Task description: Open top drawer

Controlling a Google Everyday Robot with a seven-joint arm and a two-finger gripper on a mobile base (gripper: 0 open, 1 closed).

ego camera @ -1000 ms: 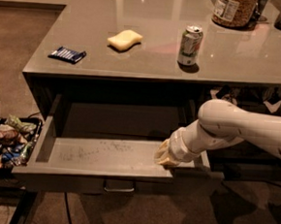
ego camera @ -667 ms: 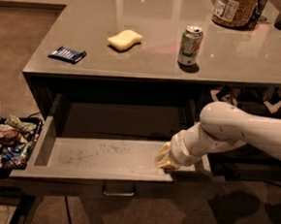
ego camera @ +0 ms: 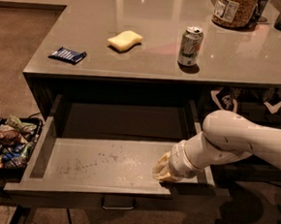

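Camera view. Top drawer [ego camera: 93, 159]: stands drawn far out from under the tabletop [ego camera: 134, 67], toward the camera, with the shallow floor open to sight. Runs long from left to right; slides at right angles to that, straight toward the viewer. Looks close to the end of its travel, as a judgement only.

Pincer [ego camera: 163, 171]: rests low inside the drawer at the front right corner, touching or just above the floor, right behind the front panel. Reaches in from the right on the white arm [ego camera: 235, 138], which crosses over the drawer's right wall. Has the front panel on its near side and the metal loop handle [ego camera: 118, 203] below and to its left, outside the panel and ungripped. Shut; cannot tell whether anything is held. Any further pull would probably mean pressing the inner face of the front toward the camera.

Materials and shapes: dark-grey matt drawer front, flat and wide; grey interior, scuffed and speckled with pale marks; thin rectangular handle of bright metal. Smooth, glossy grey tabletop with soft reflections. On it, well apart: a soft yellow sponge [ego camera: 125, 40], an upright soda can [ego camera: 190, 46], a flat blue packet [ego camera: 67, 54] and a labelled jar [ego camera: 232, 9] at the far edge. To the left of the drawer, a dark bin of crinkled snack bags [ego camera: 9, 142].
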